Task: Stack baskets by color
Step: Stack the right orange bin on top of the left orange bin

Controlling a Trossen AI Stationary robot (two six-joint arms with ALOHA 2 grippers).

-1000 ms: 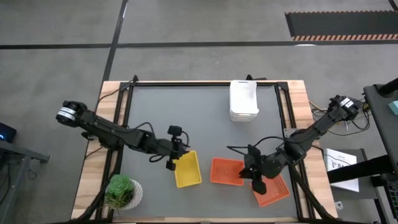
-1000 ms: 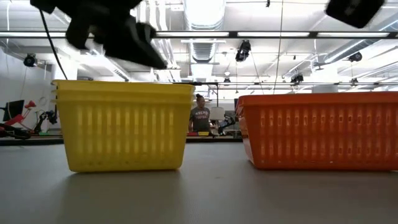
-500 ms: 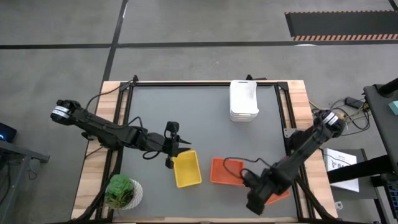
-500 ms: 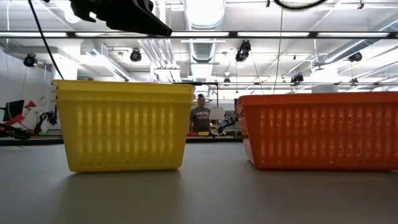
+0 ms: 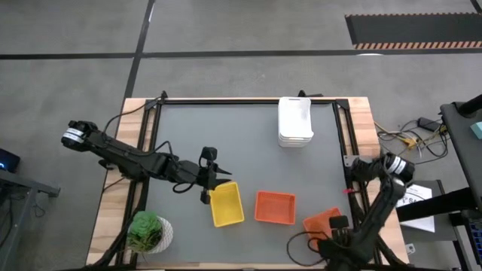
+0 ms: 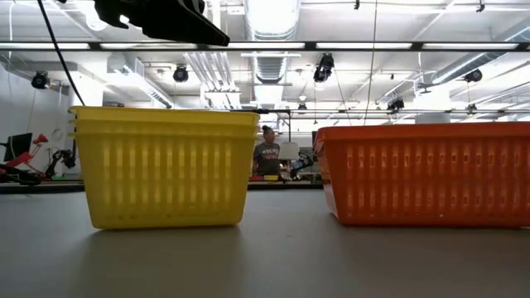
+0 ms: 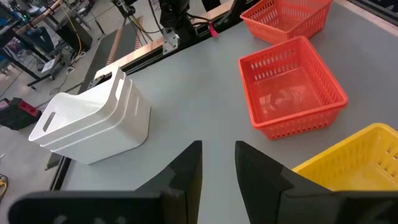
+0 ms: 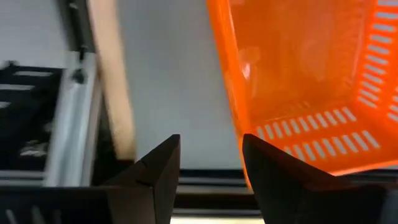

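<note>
Right tool hangs low at the tabletop's near edge, fingers apart and empty, just beside a loose orange basket partly hidden by its arm. Left tool, slightly open, holds nothing beside the yellow stack. Another orange basket sits mid-front, white ones at the far edge. Some writing shows.

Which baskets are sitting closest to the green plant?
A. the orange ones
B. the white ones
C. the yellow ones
C: seen from above, the yellow baskets sit just beside the green plant, while the orange baskets lie farther along and the white baskets are at the table's far edge.
</note>
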